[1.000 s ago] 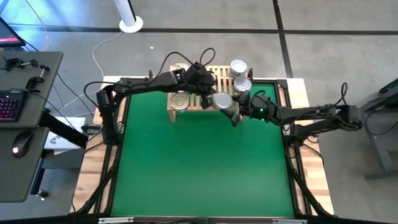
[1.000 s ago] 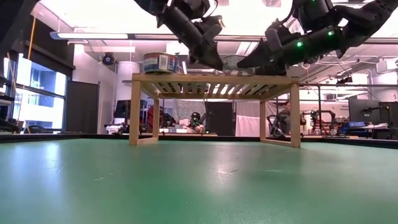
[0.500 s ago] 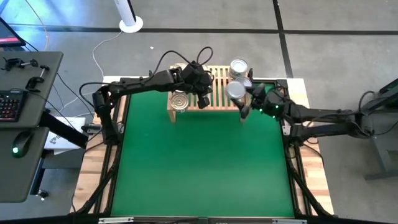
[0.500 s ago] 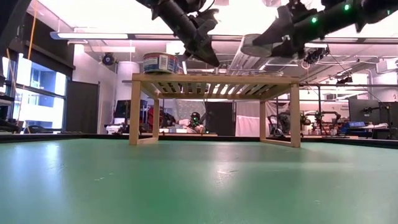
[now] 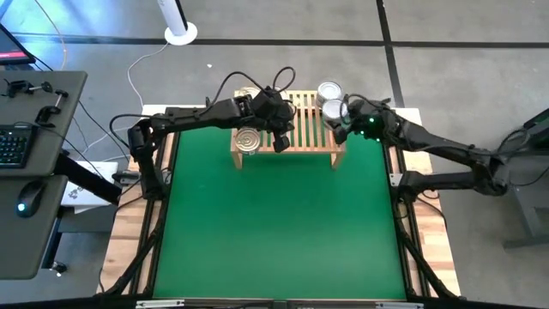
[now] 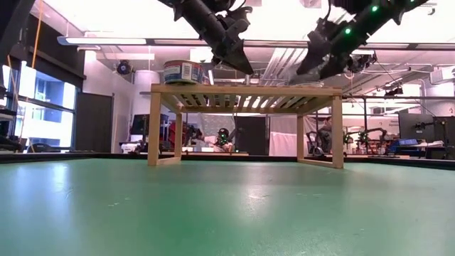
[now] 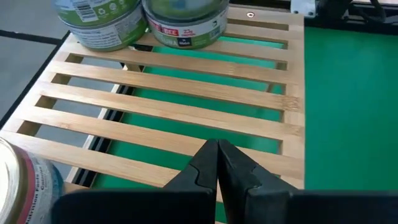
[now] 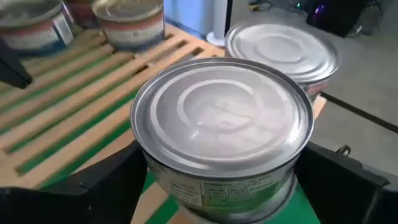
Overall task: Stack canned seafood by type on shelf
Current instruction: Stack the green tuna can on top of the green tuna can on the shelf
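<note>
The light-wood shelf (image 5: 287, 129) stands on its legs at the far edge of the green mat. My right gripper (image 5: 341, 118) is over the shelf's right end, shut on a silver-topped tin (image 8: 221, 127). A second silver tin (image 5: 328, 89) stands just beyond it on top of another tin. A gold-topped tin (image 5: 249, 139) stands on the shelf's left near corner, and another tin (image 5: 247, 93) is behind it. My left gripper (image 7: 217, 155) hovers shut above the middle slats, touching nothing. Two stacks of labelled tins (image 7: 183, 22) show ahead of it. My right gripper pinches the silver-topped tin by its side wall (image 8: 152, 168), one finger (image 8: 93, 180) on either side. The fingers come in about level from the table's right side. The tin is upright. Another tin shows directly under it.
The green mat (image 5: 274, 223) spreads in front of the shelf toward the near edge. The slats (image 7: 186, 112) between the left tins and the right tins are bare. A desk with keyboard and mouse (image 5: 26, 154) stands left of the table.
My right gripper has carried the silver tin from the shelf's near edge up and toward the far right, to beside the other silver tin. The left gripper has stayed shut above the middle slats.
</note>
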`<move>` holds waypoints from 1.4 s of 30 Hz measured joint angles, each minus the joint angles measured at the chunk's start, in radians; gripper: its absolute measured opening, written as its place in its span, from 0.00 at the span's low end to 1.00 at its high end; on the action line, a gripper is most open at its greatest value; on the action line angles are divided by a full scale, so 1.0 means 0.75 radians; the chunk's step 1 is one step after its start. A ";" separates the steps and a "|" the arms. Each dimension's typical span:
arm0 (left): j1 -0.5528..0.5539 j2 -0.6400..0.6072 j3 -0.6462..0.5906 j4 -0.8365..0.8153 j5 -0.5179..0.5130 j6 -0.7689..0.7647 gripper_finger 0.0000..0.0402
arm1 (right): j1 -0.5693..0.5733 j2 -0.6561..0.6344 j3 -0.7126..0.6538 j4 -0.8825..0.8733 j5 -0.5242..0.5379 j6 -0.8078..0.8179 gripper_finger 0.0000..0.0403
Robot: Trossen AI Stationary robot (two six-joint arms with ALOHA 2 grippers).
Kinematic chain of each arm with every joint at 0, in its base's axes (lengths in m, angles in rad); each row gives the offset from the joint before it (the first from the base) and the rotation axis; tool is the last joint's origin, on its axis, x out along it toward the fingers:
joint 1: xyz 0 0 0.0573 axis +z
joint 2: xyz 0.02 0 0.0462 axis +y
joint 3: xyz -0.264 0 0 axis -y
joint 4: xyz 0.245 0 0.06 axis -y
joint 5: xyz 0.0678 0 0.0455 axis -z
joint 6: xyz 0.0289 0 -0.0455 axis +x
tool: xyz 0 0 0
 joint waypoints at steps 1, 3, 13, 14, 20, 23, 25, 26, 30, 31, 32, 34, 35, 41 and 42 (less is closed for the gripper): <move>-0.002 0.000 0.000 -0.003 0.000 0.000 0.00 | -0.005 0.018 0.000 -0.001 0.001 0.010 0.92; -0.004 0.000 0.000 -0.007 0.000 0.000 0.00 | -0.005 0.043 0.000 0.000 0.006 0.014 0.92; -0.014 0.000 0.001 -0.012 0.000 0.008 0.00 | -0.006 0.072 0.000 -0.010 -0.037 -0.016 0.97; -0.014 -0.001 0.001 -0.012 0.000 0.008 0.00 | -0.006 0.072 0.000 -0.012 -0.042 -0.017 0.98; -0.014 -0.001 0.001 -0.012 0.000 0.009 0.00 | -0.005 0.072 0.012 -0.034 -0.067 -0.028 0.99; -0.017 -0.001 0.001 -0.005 0.000 0.009 0.00 | -0.005 0.072 0.056 -0.097 -0.064 -0.021 0.99; -0.020 0.005 0.001 0.034 0.014 -0.001 0.00 | -0.005 0.072 0.095 -0.137 -0.055 -0.021 0.99; -0.023 0.014 0.002 0.076 0.026 -0.002 0.00 | -0.005 0.072 0.112 -0.152 -0.047 -0.021 0.99; -0.038 0.077 0.004 0.274 0.053 -0.003 0.00 | -0.005 0.071 0.146 -0.187 -0.036 -0.021 0.99; -0.040 0.096 0.003 0.331 0.053 -0.005 0.00 | -0.005 0.071 0.150 -0.198 -0.029 -0.020 0.99; -0.044 0.112 0.002 0.384 0.053 -0.011 0.00 | -0.005 0.071 0.153 -0.215 -0.017 -0.021 0.99; -0.045 0.138 0.001 0.509 0.054 -0.026 0.00 | -0.005 0.071 0.153 -0.241 0.003 -0.020 0.99; -0.045 0.143 0.001 0.541 0.053 -0.034 0.00 | -0.005 0.071 0.153 -0.252 0.005 -0.019 0.99; -0.034 0.167 0.002 0.628 0.053 -0.074 0.00 | -0.005 0.042 0.153 -0.282 0.005 0.015 0.99; -0.032 0.170 0.002 0.633 0.052 -0.074 0.00 | -0.003 0.031 0.153 -0.282 0.005 0.018 0.99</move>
